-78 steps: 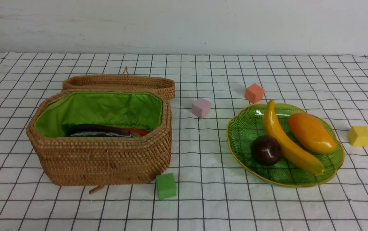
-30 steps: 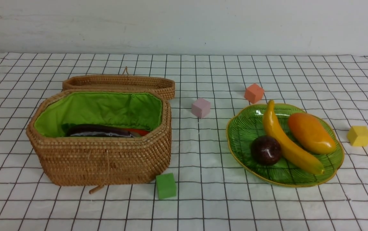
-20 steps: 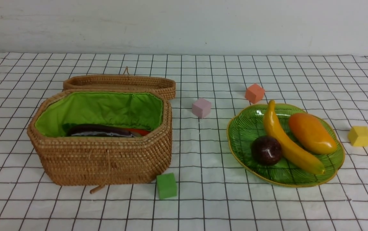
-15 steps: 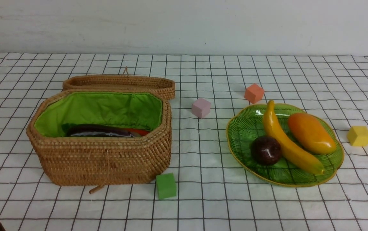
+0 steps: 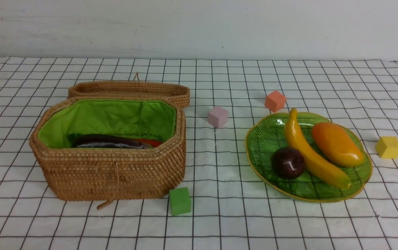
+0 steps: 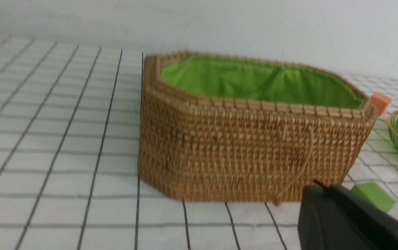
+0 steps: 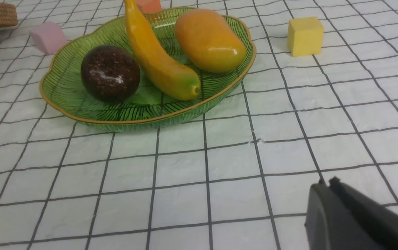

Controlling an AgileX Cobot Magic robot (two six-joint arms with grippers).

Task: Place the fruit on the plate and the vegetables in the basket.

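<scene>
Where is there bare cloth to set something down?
Widest free patches: the near strip in front of the wicker basket and green plate, and the far rows by the wall. The lane between them holds a pink cube and green cube. The plate itself is crowded.

Little of the robot shows. In the left wrist view, the left arm's matte black plastic gripper point(image 6: 324, 189) appears as a smooth, wedge-shaped block with rounded edges, its two fingers pressed together along a thin seam that ends in a small nub. The right arm's matte black plastic gripper point(image 7: 325, 185) looks the same in the right wrist view: plain dark shell, narrow seam, tiny paired tips. No cables, screws or markings are visible on either.
</scene>
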